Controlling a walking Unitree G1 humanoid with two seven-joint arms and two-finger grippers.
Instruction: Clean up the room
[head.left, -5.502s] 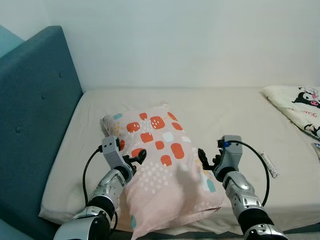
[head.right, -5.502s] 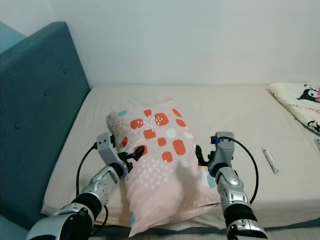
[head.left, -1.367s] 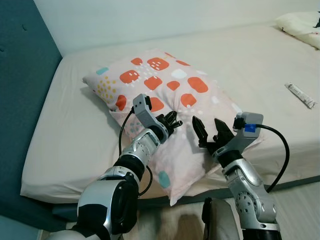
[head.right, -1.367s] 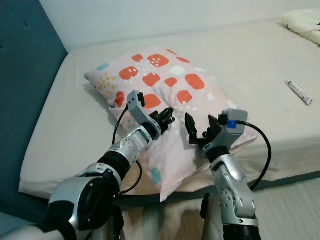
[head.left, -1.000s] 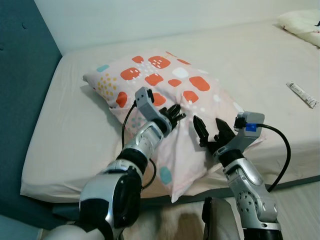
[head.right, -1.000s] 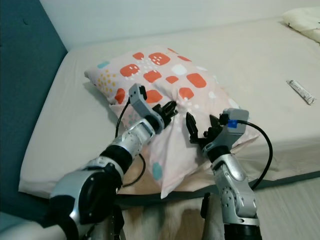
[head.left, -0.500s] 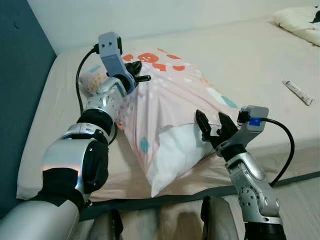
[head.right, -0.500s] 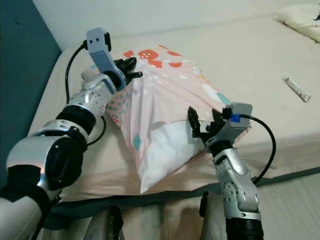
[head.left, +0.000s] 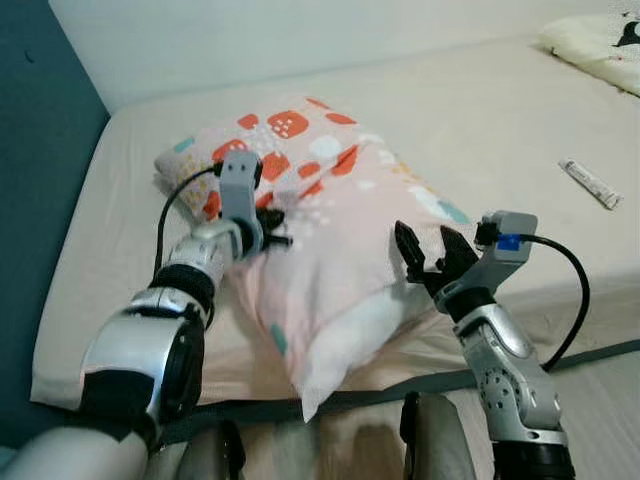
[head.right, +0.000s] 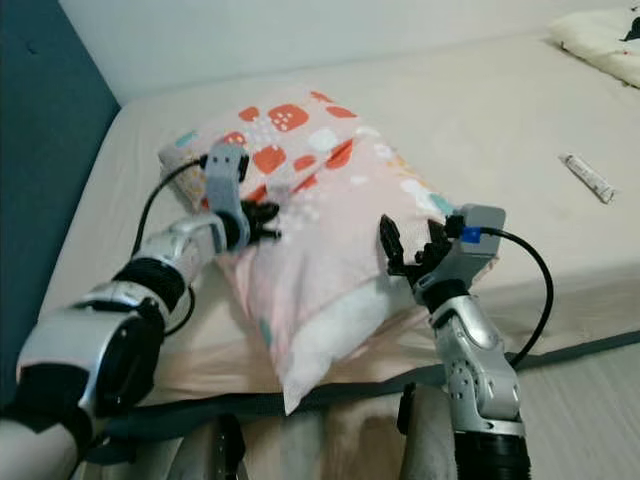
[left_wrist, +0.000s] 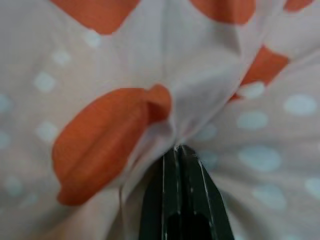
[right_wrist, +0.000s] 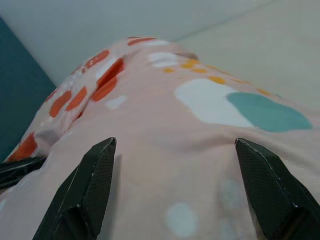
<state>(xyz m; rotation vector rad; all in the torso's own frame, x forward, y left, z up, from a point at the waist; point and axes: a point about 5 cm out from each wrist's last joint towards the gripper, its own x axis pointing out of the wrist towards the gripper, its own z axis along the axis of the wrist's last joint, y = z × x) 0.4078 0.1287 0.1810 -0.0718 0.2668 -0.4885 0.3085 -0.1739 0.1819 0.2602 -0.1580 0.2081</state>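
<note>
The pillow (head.left: 320, 220), lying on the bed (head.left: 480, 120), is being pinched by its pink cover in the clamped left gripper (head.left: 272, 228) for repositioning; the right gripper (head.left: 432, 262) is being held spread beside its near edge, probably for support.

A bed with a bare cream mattress (head.left: 480, 120) carries everything. A pink pillow (head.left: 330, 230) with orange patches lies on it, near the blue headboard (head.left: 40, 150), one end overhanging the mattress's near edge. A small white tube (head.left: 588, 183) lies well apart from the pillow, and a cartoon-printed cloth (head.left: 600, 45) lies farther off still, at the far corner.
</note>
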